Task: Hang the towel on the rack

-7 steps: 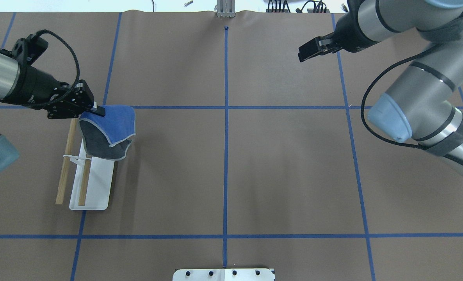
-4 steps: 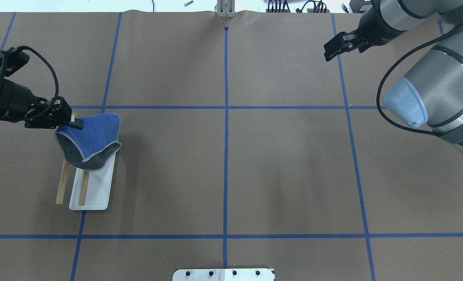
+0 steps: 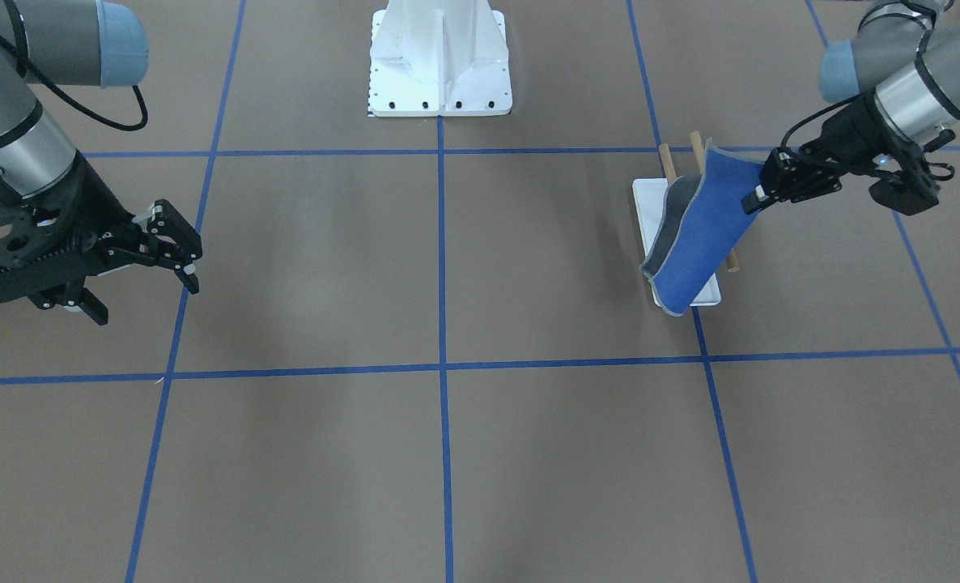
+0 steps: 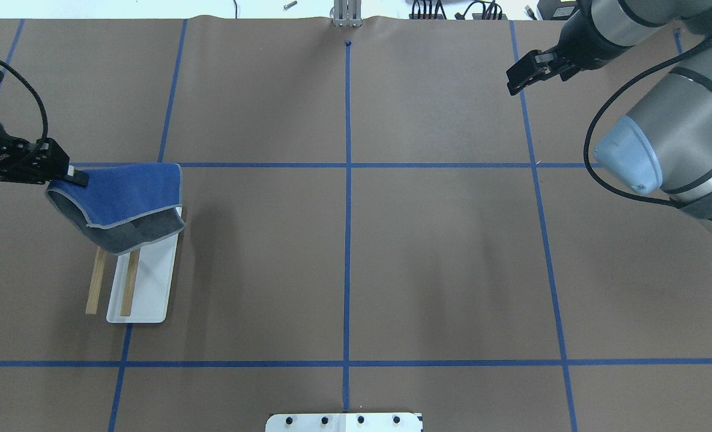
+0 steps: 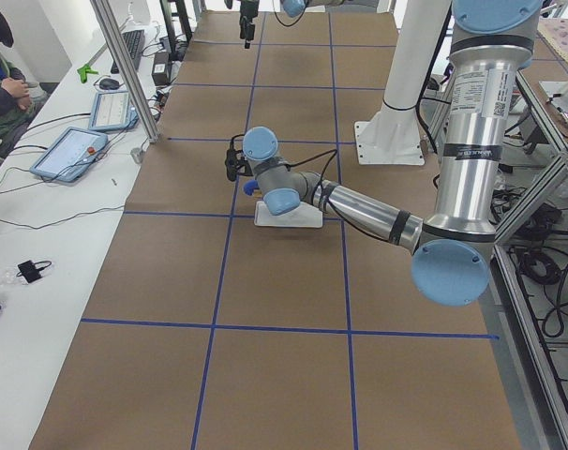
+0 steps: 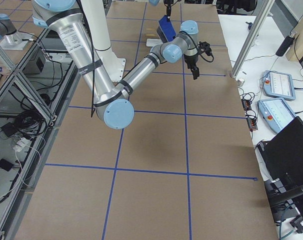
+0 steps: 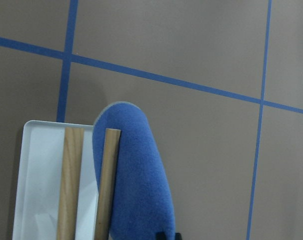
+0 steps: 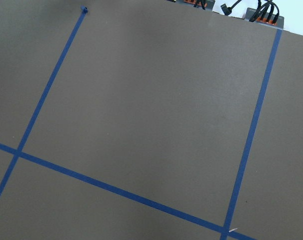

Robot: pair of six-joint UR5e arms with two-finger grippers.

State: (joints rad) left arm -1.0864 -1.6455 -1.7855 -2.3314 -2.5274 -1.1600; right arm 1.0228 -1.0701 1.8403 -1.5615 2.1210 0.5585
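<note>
The towel, blue face up and grey underneath, lies draped over the far end of the rack. The rack has a white base and two wooden dowels. My left gripper is shut on the towel's left corner and holds it stretched out to the left of the rack, above the table. In the front view the towel slopes down from the left gripper across the dowels. The left wrist view shows blue cloth beside one dowel. My right gripper is open and empty, far from the rack.
The big white bolted pedestal stands at the robot's side of the table and shows in the overhead view. Blue tape lines cross the brown table cover. A side desk with tablets and a seated person runs along the far edge.
My left gripper has moved left and a little away from the rack, dragging the towel's corner with it across the dowels. My right gripper has drawn back to the right.
</note>
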